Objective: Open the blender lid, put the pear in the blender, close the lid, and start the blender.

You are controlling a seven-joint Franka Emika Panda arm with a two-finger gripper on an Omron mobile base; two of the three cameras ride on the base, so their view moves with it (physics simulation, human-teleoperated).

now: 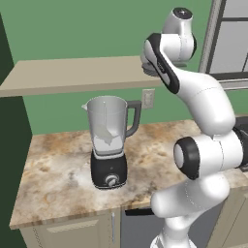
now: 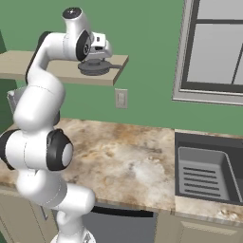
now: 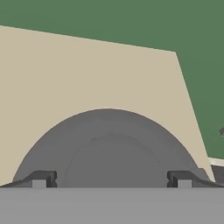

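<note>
1. Blender [image 1: 109, 145] stands on the counter [image 1: 58, 169], its clear jar open at the top, dark side handle turned toward the wall outlet [image 1: 148, 98], silver knob on the black base facing the counter's front edge.
2. Inside the jar, a pale shape that seems to be the pear [image 1: 103, 132] sits low, just above the base; its colour is hard to make out through the plastic.
3. Blender lid [image 2: 95, 67] lies flat on the beige shelf [image 2: 28, 66], which runs along the green wall above the blender and off to its window side; the lid is near the shelf's end, well apart from the jar.
4. Fingers [image 3: 111, 179] are spread wide and hold nothing; they sit right above the lid, one tip on either side of its raised middle.
5. Sink [image 2: 209, 173] is set into the counter far from the blender, under the window [image 2: 216, 47].
</note>
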